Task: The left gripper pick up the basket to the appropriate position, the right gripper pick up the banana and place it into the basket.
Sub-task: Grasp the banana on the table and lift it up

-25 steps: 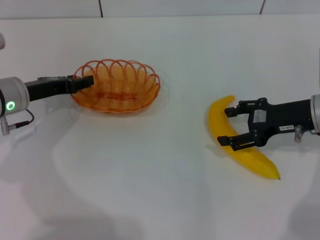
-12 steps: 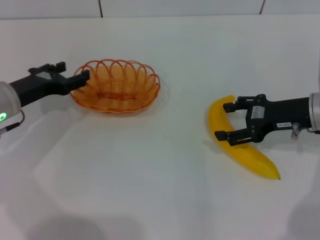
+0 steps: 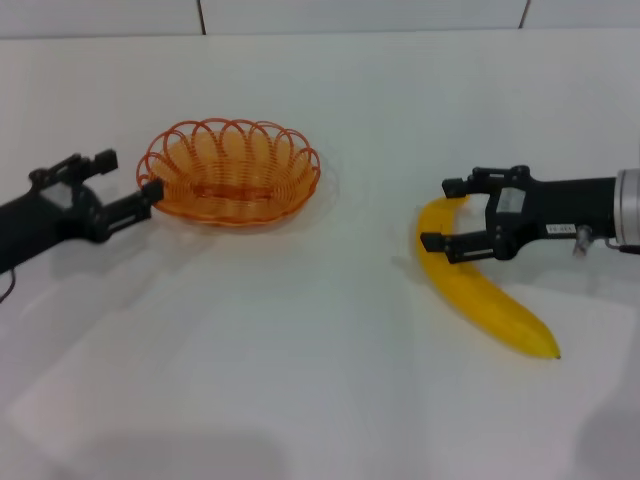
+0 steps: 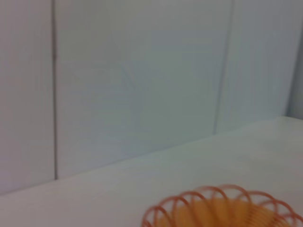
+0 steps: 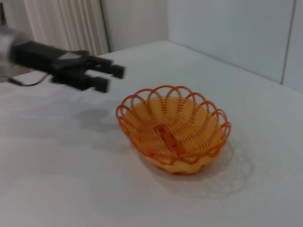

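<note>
The orange wire basket (image 3: pixel 232 172) sits empty on the white table at the left; it also shows in the left wrist view (image 4: pixel 222 213) and the right wrist view (image 5: pixel 174 127). My left gripper (image 3: pixel 128 177) is open and empty just left of the basket's rim, apart from it; it shows in the right wrist view too (image 5: pixel 106 78). The yellow banana (image 3: pixel 480 295) lies on the table at the right. My right gripper (image 3: pixel 440 213) is open, with its fingers astride the banana's far end.
The white table (image 3: pixel 320 380) stretches between basket and banana. A tiled wall (image 3: pixel 360 15) runs along the back edge.
My left gripper has let go of the basket's rim and drawn back to the left. My right gripper has shifted along the banana towards its far end, still open.
</note>
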You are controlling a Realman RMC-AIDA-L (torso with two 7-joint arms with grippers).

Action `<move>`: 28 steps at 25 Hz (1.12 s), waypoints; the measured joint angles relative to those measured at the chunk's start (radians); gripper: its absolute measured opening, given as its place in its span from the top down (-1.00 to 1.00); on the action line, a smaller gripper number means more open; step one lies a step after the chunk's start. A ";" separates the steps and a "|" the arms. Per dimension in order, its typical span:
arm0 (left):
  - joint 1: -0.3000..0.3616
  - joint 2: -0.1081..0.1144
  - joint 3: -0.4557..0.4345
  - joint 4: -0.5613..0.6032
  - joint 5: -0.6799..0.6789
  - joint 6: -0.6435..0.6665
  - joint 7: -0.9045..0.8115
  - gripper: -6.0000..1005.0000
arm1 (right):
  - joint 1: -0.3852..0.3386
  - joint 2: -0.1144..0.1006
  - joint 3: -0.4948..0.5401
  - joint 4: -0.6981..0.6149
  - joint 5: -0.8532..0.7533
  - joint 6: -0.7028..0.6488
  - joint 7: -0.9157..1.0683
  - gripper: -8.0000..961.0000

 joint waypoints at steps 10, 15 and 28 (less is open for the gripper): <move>0.189 0.008 0.003 0.167 0.013 0.206 0.004 -0.59 | -0.003 0.015 -0.079 -0.050 0.012 0.003 0.038 -0.70; 0.200 0.009 0.004 0.174 0.028 0.213 0.009 -0.59 | -0.079 0.024 -0.362 -0.287 0.065 0.038 0.245 -0.69; 0.185 0.005 0.003 0.164 0.065 0.171 0.007 -0.59 | -0.241 0.016 -0.668 -0.777 -0.141 0.101 0.741 -0.68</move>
